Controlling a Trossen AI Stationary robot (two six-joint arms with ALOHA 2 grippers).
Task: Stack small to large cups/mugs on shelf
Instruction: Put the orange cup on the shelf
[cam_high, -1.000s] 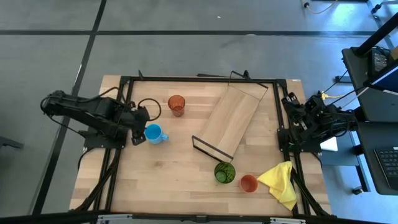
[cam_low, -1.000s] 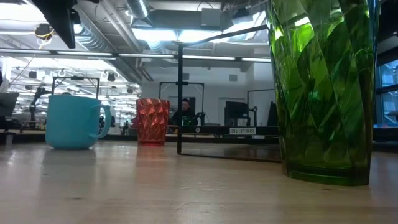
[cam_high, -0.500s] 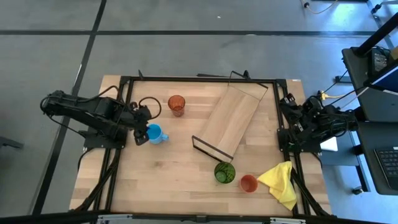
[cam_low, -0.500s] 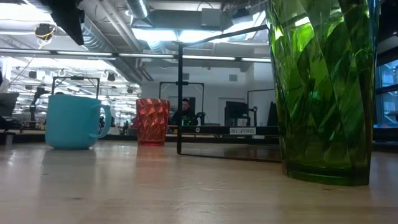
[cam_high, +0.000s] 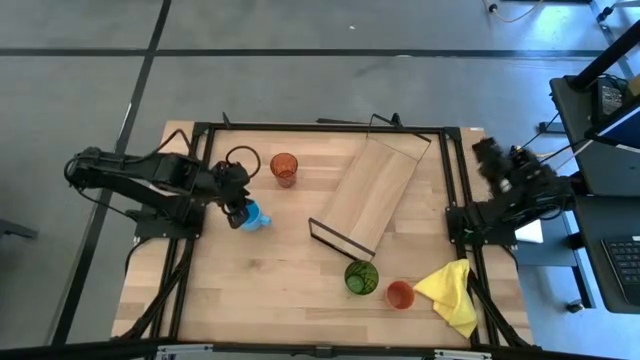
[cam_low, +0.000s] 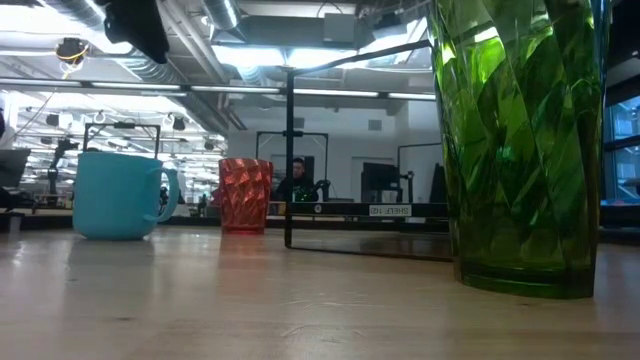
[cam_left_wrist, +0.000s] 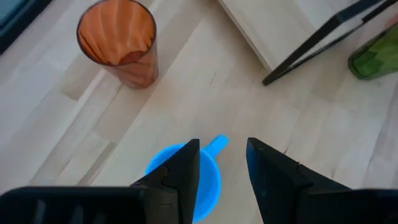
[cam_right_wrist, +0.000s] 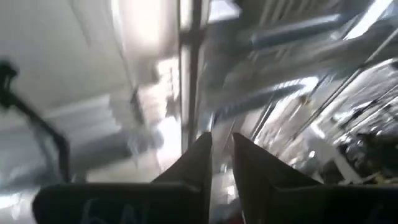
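Left gripper (cam_left_wrist: 221, 163), jaws spread, has moved over the blue mug (cam_high: 250, 214) for a grab; right gripper (cam_right_wrist: 220, 155), nearly closed, lifted away.

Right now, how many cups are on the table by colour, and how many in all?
Blue mug: 1
Orange tumbler: 1
Green tumbler: 1
Red-orange cup: 1
Total: 4, none on the shelf yet.
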